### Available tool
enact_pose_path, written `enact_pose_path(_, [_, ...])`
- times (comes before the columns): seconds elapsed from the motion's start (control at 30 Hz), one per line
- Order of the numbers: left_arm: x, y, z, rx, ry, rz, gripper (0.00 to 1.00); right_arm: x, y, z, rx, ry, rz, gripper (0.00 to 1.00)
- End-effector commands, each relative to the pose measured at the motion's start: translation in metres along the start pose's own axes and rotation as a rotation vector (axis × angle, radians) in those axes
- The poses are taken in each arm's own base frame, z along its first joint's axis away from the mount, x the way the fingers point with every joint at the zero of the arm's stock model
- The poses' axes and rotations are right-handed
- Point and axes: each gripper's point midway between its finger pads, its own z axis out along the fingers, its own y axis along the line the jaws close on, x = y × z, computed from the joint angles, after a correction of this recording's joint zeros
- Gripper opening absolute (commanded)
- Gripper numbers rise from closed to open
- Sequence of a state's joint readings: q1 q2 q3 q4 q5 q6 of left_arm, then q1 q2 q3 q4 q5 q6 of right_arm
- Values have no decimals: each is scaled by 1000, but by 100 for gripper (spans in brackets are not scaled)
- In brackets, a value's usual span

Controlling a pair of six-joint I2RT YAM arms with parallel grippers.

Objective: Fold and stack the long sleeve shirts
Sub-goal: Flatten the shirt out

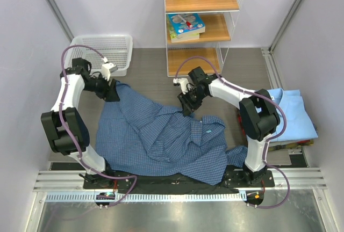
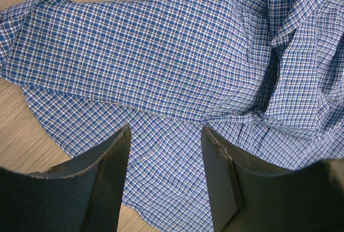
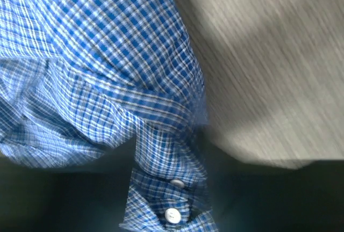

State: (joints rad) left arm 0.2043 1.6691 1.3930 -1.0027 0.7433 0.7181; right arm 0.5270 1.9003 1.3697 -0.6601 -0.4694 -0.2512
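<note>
Item 1 – dark blue checked shirt (image 1: 161,135): lies unfolded and rumpled across the middle of the table (image 1: 156,76), creased in several ridges, its near hem reaching the arm bases.

Item 2 – light blue shirt (image 1: 290,116): folded flat at the right edge of the table, well apart from the checked one, collar toward the far side.

Item 3 – left pincer (image 1: 112,91): at the far-left corner of the checked shirt. The left wrist view shows its fingers (image 2: 107,178) standing apart, checked cloth spread beneath the gap and nothing clamped between them.

Item 4 – right pincer (image 1: 187,104): at the far edge of the checked shirt, right of centre. The right wrist view is blurred; a buttoned cuff (image 3: 166,189) with two white buttons (image 3: 172,215) hangs close to the lens. I cannot tell whether this pincer is apart or clamped.

Item 5 – white mesh basket (image 1: 107,49): far-left corner, beyond the left pincer.

Item 6 – wooden shelf unit (image 1: 201,25): at the back, holding books.
</note>
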Motion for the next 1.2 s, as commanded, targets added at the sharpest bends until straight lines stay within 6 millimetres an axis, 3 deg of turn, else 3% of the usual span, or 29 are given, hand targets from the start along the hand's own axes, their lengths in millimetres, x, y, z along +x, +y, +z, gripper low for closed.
enact_pose_path(0.0, [-10, 7, -4, -18, -24, 34, 56, -27, 0, -19, 18, -57, -62, 17])
enact_pose_path(0.07, [-11, 8, -4, -24, -26, 33, 55, -52, -3, -44, 64, -116, -76, 1])
enact_pose_path(0.17, [-20, 6, -8, -20, -53, 42, 54, -94, -6, -95, 132, -227, -113, 1])
enact_pose_path(0.23, [-33, -10, -13, 29, -114, 66, 53, -115, 8, -126, 121, -275, -139, 1])
enact_pose_path(0.27, [-38, -15, -15, 45, -140, 79, 54, -119, 20, -132, 73, -286, -142, 1])
enact_pose_path(0.37, [-62, -36, -23, 65, -228, 150, 57, -111, 58, -138, -114, -267, -72, 1])
enact_pose_path(0.4, [-67, -46, -22, 74, -237, 159, 59, -106, 88, -140, -292, -268, -55, 1])
enact_pose_path(0.47, [-85, -58, -31, 39, -299, 220, 63, -90, 112, -132, -475, -213, 100, 1])
enact_pose_path(0.5, [-83, -66, -29, 49, -305, 188, 64, -89, 131, -140, -599, -215, 141, 1])
enact_pose_path(0.53, [-90, -82, -35, 50, -335, 216, 70, -87, 132, -129, -659, -229, 183, 1])
enact_pose_path(0.57, [-91, -89, -36, 46, -348, 221, 79, -88, 140, -132, -723, -197, 333, 1])
enact_pose_path(0.6, [-84, -92, -29, 42, -355, 218, 80, -92, 149, -139, -785, -185, 424, 1])
enact_pose_path(0.63, [-87, -112, -36, 43, -383, 256, 81, -97, 155, -131, -866, -244, 372, 1])
enact_pose_path(0.67, [-81, -120, -35, 46, -388, 271, 82, -106, 168, -144, -949, -140, 657, 1])
enact_pose_path(0.7, [-79, -125, -37, 28, -400, 300, 83, -111, 175, -152, -1002, -157, 711, 1])
enact_pose_path(0.73, [-66, -128, -32, 26, -388, 304, 85, -109, 180, -162, -1081, -324, 620, 1])
enact_pose_path(0.77, [-66, -149, -37, 33, -407, 371, 85, -109, 181, -169, -1142, -260, 797, 1])
enact_pose_path(0.83, [-56, -159, -38, 41, -412, 378, 87, -104, 173, -150, -1082, -197, 912, 1])
enact_pose_path(0.87, [-56, -173, -46, 49, -438, 391, 88, -110, 167, -151, -1079, -223, 955, 1])
enact_pose_path(0.93, [-46, -185, -41, 76, -441, 383, 91, -121, 163, -152, -1080, -267, 988, 1])
enact_pose_path(0.97, [-42, -201, -37, 116, -441, 336, 91, -129, 158, -152, -1073, -305, 1014, 1])
enact_pose_path(1.03, [-50, -203, -30, 94, -475, 278, 94, -146, 153, -157, -1065, -364, 1010, 1])
enact_pose_path(1.07, [-47, -207, -23, 110, -471, 160, 94, -154, 149, -157, -1054, -413, 1010, 1])
enact_pose_path(1.1, [-51, -215, -19, 125, -476, 126, 94, -158, 145, -156, -1039, -443, 1006, 1])
enact_pose_path(1.17, [-65, -212, -14, 93, -519, 62, 96, -161, 138, -150, -1007, -463, 1050, 1])
